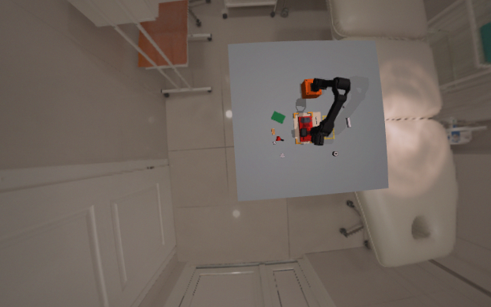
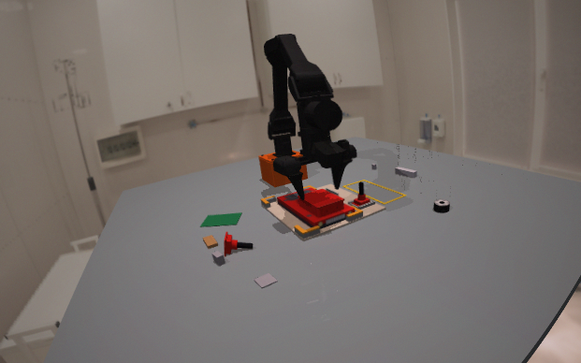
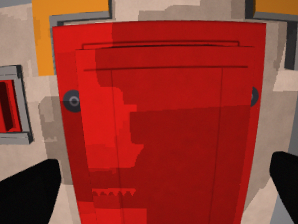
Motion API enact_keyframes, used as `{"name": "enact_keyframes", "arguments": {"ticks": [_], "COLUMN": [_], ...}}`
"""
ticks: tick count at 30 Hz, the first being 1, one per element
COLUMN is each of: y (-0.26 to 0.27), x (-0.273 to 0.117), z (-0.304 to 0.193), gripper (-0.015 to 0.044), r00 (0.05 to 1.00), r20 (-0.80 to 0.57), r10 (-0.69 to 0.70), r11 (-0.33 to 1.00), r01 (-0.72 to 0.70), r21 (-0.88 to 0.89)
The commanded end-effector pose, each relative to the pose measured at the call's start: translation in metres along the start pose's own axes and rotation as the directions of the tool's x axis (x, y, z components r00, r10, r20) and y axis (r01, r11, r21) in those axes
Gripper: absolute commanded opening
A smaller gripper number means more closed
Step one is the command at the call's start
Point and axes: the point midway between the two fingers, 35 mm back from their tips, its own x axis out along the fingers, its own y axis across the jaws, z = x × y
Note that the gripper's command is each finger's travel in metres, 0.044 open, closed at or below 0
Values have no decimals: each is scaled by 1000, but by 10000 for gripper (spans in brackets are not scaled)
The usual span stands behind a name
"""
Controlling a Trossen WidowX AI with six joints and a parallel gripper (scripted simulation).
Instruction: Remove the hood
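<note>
The red toy car [image 1: 300, 128] [image 2: 312, 216] [image 3: 65, 40] lies on a beige board [image 2: 370, 211] [image 3: 15, 40]. A raised red block [image 2: 326, 204] [image 3: 167, 125], which looks like the hood, sits on the car. My gripper [image 2: 320, 193] [image 3: 167, 167] is open and empty, low over the car. In the wrist view one finger stands on each side of the car and block, with gaps. I cannot tell the exact height of the tips. The marked area, a yellow outline [image 1: 334, 134] [image 2: 384, 187], lies on the table beside the board. The arm partly hides it in the top view.
A red piece with an upright black handle [image 2: 361, 198] stands on the board between car and outline. Orange corner brackets [image 2: 307, 230] edge the car. A similar red piece [image 2: 229, 244] lies near a green sheet [image 2: 221, 220]. A black ring [image 2: 442, 206] lies right of the board.
</note>
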Motion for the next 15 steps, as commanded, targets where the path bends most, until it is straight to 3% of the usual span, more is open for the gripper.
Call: {"name": "enact_keyframes", "arguments": {"ticks": [1, 15], "y": [0, 0], "x": [5, 11], "z": [-1, -1], "gripper": [440, 440], "r00": [1000, 1000], "r20": [-5, -5], "r10": [-4, -4], "r11": [1000, 1000], "r01": [4, 4], "r21": [-3, -3]}}
